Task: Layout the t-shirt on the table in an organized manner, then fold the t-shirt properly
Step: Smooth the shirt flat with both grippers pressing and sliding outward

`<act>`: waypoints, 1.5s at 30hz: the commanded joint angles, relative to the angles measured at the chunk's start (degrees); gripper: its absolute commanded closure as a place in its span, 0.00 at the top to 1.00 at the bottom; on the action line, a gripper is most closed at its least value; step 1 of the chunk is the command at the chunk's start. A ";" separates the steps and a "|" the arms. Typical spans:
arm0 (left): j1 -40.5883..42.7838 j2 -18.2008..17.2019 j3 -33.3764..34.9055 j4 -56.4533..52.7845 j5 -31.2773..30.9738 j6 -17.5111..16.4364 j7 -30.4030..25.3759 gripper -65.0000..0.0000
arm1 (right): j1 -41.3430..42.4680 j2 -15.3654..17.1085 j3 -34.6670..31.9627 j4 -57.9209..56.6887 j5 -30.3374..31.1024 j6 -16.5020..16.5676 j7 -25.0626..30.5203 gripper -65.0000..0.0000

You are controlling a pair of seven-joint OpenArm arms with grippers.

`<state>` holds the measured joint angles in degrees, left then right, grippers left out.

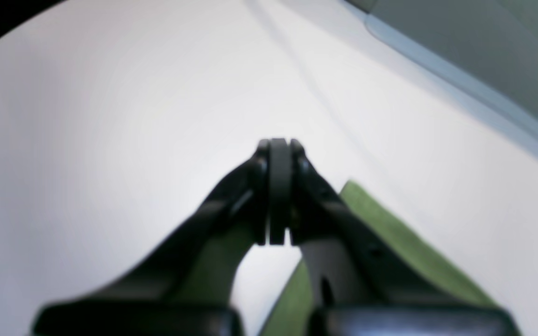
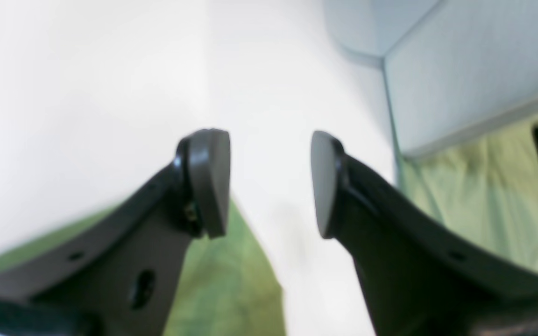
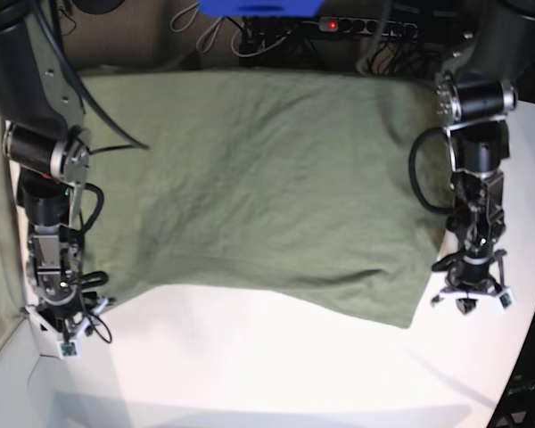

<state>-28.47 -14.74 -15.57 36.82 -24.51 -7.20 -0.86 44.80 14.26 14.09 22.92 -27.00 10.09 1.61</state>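
The t-shirt (image 3: pixel 259 187) lies spread wide across the far half of the bench (image 3: pixel 276 374), olive green and lightly wrinkled, its far edge running along the bench's back border. Its near hem slants, ending in a corner that reaches closest to the left gripper (image 3: pixel 468 305). In this base view neither the collar nor the sleeves can be made out.

The left gripper hangs just beside that corner, over bare white bench, the cloth's edge lying on the side toward the other arm. In the left wrist view its jaws are pressed together with nothing between them (image 1: pixel 278 186), and a band of green t-shirt (image 1: pixel 390 233) runs beneath and behind the fingers, while plain bench (image 1: pixel 110 140) stretches ahead of the tips.

The right gripper (image 3: pixel 62 334) hangs at the opposite near corner of the shirt, just off its edge. In the right wrist view its jaws stand apart with an empty gap (image 2: pixel 269 182); green cloth (image 2: pixel 231 280) lies under and behind one finger, and white bench (image 2: pixel 87 93) fills the space ahead. Neither gripper touches the surface.

Beyond the right gripper, off the bench edge, a pale green cloth (image 2: pixel 484 196) hangs. Behind the bench, past the shirt's far edge, sit a power strip (image 3: pixel 366 27) and tangled cables (image 3: pixel 410 53).
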 commanded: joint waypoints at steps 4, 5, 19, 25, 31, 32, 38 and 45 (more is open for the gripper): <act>5.48 0.19 -1.61 13.60 -0.06 -0.75 6.53 0.00 | 1.75 0.38 0.11 2.89 0.41 -0.37 0.81 0.40; 7.85 0.98 -2.05 17.38 -0.06 -0.75 8.38 0.00 | 1.40 0.29 0.11 4.47 0.41 -0.37 -0.16 0.40; 23.15 4.32 -2.58 32.32 0.47 -1.11 17.70 0.00 | -32.18 -12.28 0.29 59.85 0.67 17.12 -25.74 0.39; 19.37 3.89 -2.58 23.01 0.47 -1.11 17.70 0.00 | -36.75 -15.62 0.29 67.15 0.67 29.25 -39.28 0.39; 16.29 2.57 -2.67 16.94 0.47 -1.11 17.61 0.00 | -36.14 -13.51 0.20 57.57 0.59 29.91 -41.56 0.39; 15.68 2.48 -2.67 16.06 0.47 -1.11 17.61 0.00 | -34.64 -13.16 0.20 55.10 0.59 29.91 -40.68 0.39; 13.39 2.04 -2.40 8.15 0.56 -1.11 9.79 0.00 | -25.32 -10.88 0.20 36.82 0.59 29.91 -33.30 0.39; 5.92 -0.60 -2.23 -8.47 0.56 -1.19 -4.46 0.00 | -12.66 -9.91 0.20 18.97 0.59 29.91 -23.89 0.39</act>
<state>-22.74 -14.00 -17.63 28.38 -24.45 -10.74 -7.60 31.79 4.58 14.46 41.78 -24.62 39.81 -20.05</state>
